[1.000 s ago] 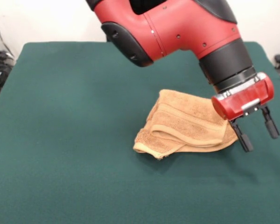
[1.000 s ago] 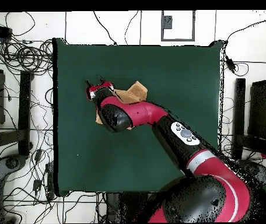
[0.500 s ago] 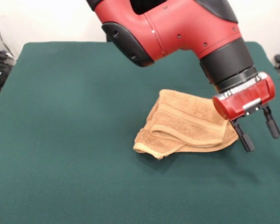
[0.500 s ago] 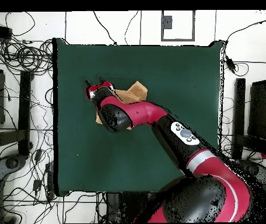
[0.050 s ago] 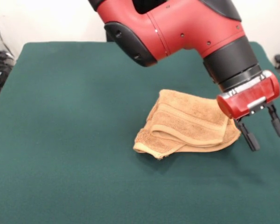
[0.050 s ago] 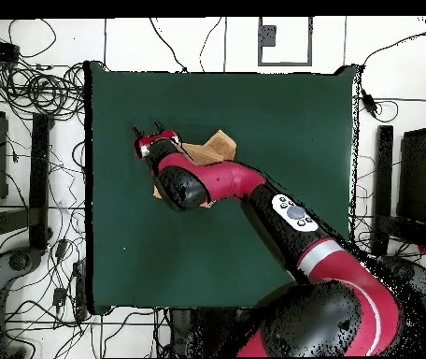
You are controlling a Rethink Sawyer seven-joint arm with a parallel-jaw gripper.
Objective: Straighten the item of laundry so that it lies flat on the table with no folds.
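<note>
We see the towel [image 5: 186, 123] lying folded over itself in a lumpy heap on the green worktop [image 5: 65, 140], roughly mid-surface and a little toward the right of the front view, with a thick rolled fold along its near edge and several layers stacked above it. The claw [image 5: 263, 130] hangs just beside the towel's right corner, its two black fingers [image 5: 248, 136] spread apart and holding nothing, tips pointing down and tilted outward.

We judge the task barely begun: no edge lies flat yet. Our main worry is the grasp. The claw sits off the cloth, so if it closes here it may catch only air or graze the cover. If it comes in over the corner, the stacked layers invite pinching two or three thicknesses at once, and a pull would then drag the whole bundle across the worktop rather than open it. A descent too deep could also snag the felt-like cover. From overhead, the arm [image 6: 207, 182] hides much of the towel, so we cannot tell how the far layers lie.
</note>
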